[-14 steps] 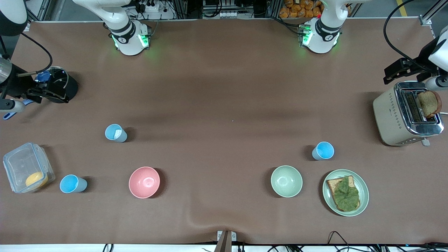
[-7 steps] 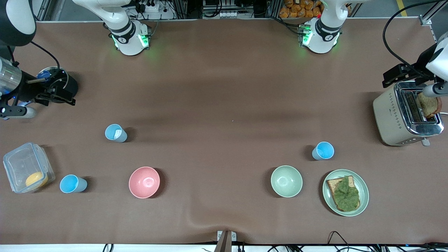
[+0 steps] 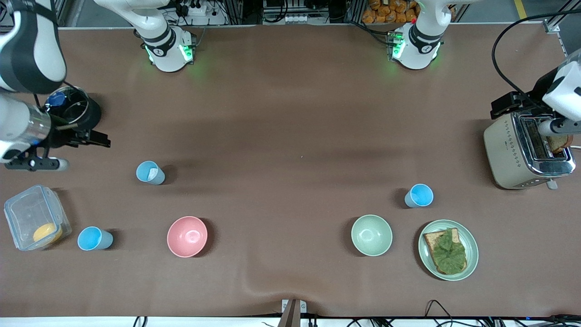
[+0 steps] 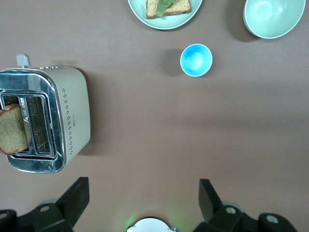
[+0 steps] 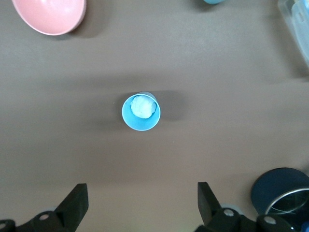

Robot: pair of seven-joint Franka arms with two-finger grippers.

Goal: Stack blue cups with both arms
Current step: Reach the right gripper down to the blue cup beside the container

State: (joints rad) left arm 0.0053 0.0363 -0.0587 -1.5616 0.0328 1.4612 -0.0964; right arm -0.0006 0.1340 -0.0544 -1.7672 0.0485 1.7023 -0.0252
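Note:
Three blue cups stand upright and apart on the brown table. The paler cup (image 3: 150,172) with a white patch inside is toward the right arm's end; it also shows in the right wrist view (image 5: 140,112). A second cup (image 3: 94,239) stands beside the clear box. The third cup (image 3: 419,195) stands by the green plate and shows in the left wrist view (image 4: 196,60). My right gripper (image 3: 99,139) (image 5: 141,200) is open and empty, over the table between the black pot and the paler cup. My left gripper (image 3: 499,105) (image 4: 143,195) is open and empty, over the toaster's edge.
A pink bowl (image 3: 187,236) and a pale green bowl (image 3: 371,235) sit near the front. A green plate (image 3: 472,249) holds toast with lettuce. A toaster (image 3: 508,154) with a bread slice stands at the left arm's end. A clear box (image 3: 27,213) and a black pot (image 3: 86,111) are at the right arm's end.
My right arm has swung down from beside the black pot toward the paler cup. My left arm has shifted slightly over the toaster, covering more of the bread. The cups have not moved.

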